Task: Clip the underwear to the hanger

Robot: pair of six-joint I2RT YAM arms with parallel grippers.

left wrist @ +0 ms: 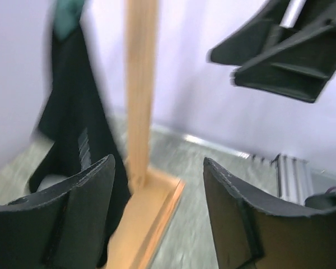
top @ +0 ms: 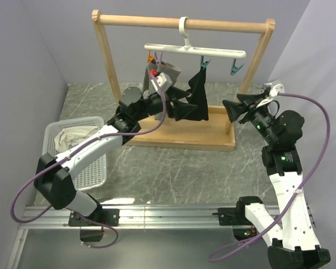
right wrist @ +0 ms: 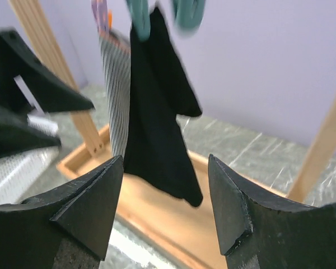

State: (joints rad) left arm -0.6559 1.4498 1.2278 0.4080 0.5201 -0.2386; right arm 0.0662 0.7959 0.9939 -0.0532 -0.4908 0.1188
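Note:
The black underwear (top: pixel 200 96) hangs limp by one corner from a teal clip (top: pixel 204 63) on the white hanger (top: pixel 196 50), which hooks on the wooden rack's top bar. A second teal clip (top: pixel 236 68) is empty. My left gripper (top: pixel 185 104) is open and empty, just left of the underwear's lower part. In the left wrist view (left wrist: pixel 159 168) the underwear (left wrist: pixel 73 123) lies left of its jaws. My right gripper (top: pixel 231 110) is open and empty, to the right of the underwear. Its wrist view (right wrist: pixel 165 168) shows the underwear (right wrist: pixel 157 112) ahead.
A grey striped garment (top: pixel 165 73) hangs beside the underwear under an orange clip (top: pixel 151 56). The wooden rack (top: pixel 109 67) stands on a tray base (top: pixel 213 140). A white basket (top: pixel 92 168) with cream cloth sits at the left. The two grippers face each other closely.

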